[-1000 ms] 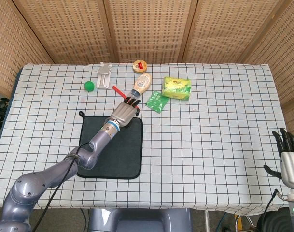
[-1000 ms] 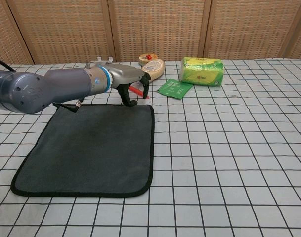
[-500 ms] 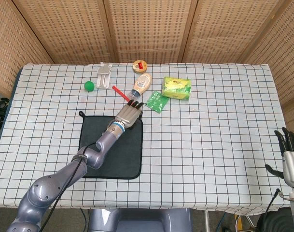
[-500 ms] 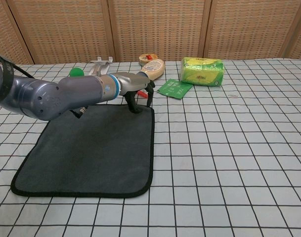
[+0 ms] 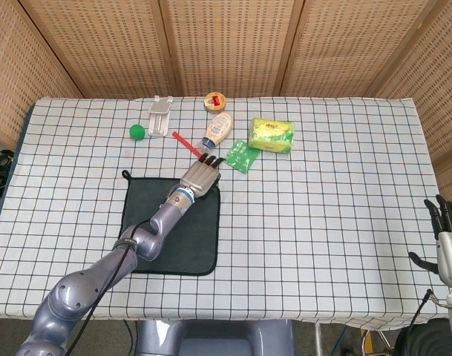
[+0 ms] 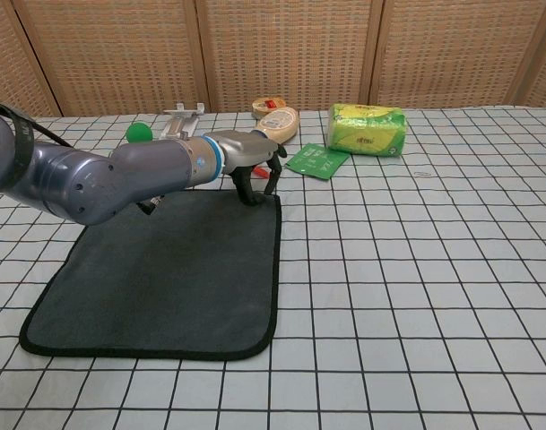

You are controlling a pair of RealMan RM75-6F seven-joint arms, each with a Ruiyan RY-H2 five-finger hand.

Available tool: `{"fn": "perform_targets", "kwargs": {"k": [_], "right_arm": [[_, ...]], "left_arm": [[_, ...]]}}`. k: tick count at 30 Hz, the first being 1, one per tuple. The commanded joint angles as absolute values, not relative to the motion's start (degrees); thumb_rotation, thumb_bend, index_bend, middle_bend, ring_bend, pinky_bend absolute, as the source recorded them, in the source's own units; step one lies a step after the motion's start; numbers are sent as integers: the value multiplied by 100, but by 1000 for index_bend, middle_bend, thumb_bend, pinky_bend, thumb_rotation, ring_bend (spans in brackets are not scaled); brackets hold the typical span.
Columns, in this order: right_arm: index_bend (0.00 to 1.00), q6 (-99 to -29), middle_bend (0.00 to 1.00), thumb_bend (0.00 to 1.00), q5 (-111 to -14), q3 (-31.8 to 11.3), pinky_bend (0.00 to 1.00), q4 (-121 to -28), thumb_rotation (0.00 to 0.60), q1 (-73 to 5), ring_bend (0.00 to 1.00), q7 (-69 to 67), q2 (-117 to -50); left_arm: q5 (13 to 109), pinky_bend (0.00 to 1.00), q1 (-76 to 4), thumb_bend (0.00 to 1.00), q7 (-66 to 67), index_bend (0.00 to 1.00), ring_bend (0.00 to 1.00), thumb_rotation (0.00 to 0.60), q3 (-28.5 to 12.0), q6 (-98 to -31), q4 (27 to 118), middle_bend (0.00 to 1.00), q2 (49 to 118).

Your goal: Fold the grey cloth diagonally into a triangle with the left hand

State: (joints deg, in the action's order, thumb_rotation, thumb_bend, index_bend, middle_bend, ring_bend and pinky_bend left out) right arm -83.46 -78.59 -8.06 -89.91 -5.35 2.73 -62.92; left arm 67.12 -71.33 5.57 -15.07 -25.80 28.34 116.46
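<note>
The grey cloth [image 6: 165,269] lies flat and unfolded on the checked counter [image 5: 322,208], toward its left side, with a small loop at its far left corner. The left hand [image 5: 202,175] reaches over the cloth's far right corner, fingers curled downward with the tips at the cloth's edge; whether they have pinched the fabric cannot be told from either view.

Just beyond that corner lies a red stick-like item [image 5: 185,142], and beside it a green sachet [image 5: 241,157]. Further back are a squeeze bottle [image 5: 217,130] lying on its side, a round tin [image 5: 214,101], a green-yellow packet [image 5: 272,134], a white clip-like holder [image 5: 159,116] and a green ball [image 5: 137,131]. No container's contents are visible.

The right hand [image 5: 450,236] hangs off the counter's near right edge, fingers spread, holding nothing.
</note>
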Motion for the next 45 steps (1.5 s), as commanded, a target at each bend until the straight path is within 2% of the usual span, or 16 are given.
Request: {"fn": "perform_targets", "kwargs": {"k": [1,6,21,31,45], "right_arm": [[88,-8366,0,0,-7863,-812,0,-9003,600,-527,0,254,-6277],[88,-8382,0,0,-7894,-803,0,-9032,600,-520,0,229,-6255],[89,-8459,0,0,-8096,-738,0,-9185,600,-516,0,243,-6216],[89,-8480,0,0,-8179,-703,0,-9251,600,-519,0,260,-6207],[89,-8466,0,0,-8199,-690,0,-9271,600,-525,0,216,-6187]], "left_arm": [[6763,0,-7104,486,557,564,0,600,-1507,-2718,2963,0,11560],[6880,0,-6941,486,617,572,0,600,-1440,-3021,3444,0,11255],[6861,0,-5622,496,1407,574,0,600,-950,-4414,6249,0,9723],[6965,0,-4961,498,1458,574,0,600,-552,-4904,7432,0,9005],[6971,0,-4335,498,1742,567,0,600,-91,-5280,8466,0,8332]]}}
